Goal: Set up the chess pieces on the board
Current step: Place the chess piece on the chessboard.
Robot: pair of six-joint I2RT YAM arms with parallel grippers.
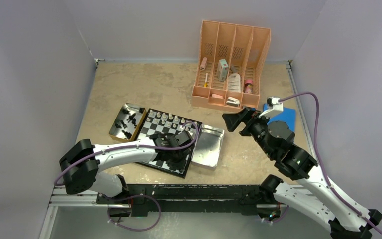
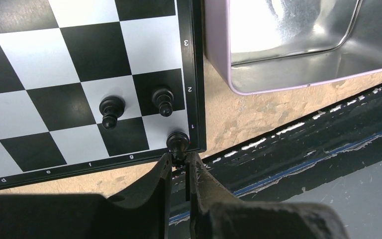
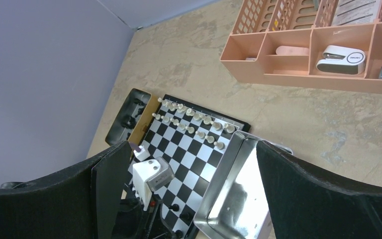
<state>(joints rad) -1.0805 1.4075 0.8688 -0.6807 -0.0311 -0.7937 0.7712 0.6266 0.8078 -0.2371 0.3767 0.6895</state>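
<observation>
The board (image 1: 151, 131) lies left of centre, with silvery-white chess pieces (image 1: 166, 119) in its two far rows. In the left wrist view my left gripper (image 2: 180, 158) is shut on a black piece (image 2: 177, 142) that stands on the board's (image 2: 40, 64) near right corner square. Two black pawns (image 2: 111, 107) (image 2: 162, 99) stand one row further in. More black pieces (image 1: 128, 122) lie in a tray left of the board. My right gripper (image 1: 234, 121) hangs open and empty over the table, right of the board (image 3: 189, 154).
An empty silver tray (image 1: 208, 147) touches the board's right side. The tray (image 1: 121, 110) holding black pieces sits at the board's left. A peach desk organizer (image 1: 229, 64) stands at the back, and a blue pad (image 1: 286, 117) lies under the right arm.
</observation>
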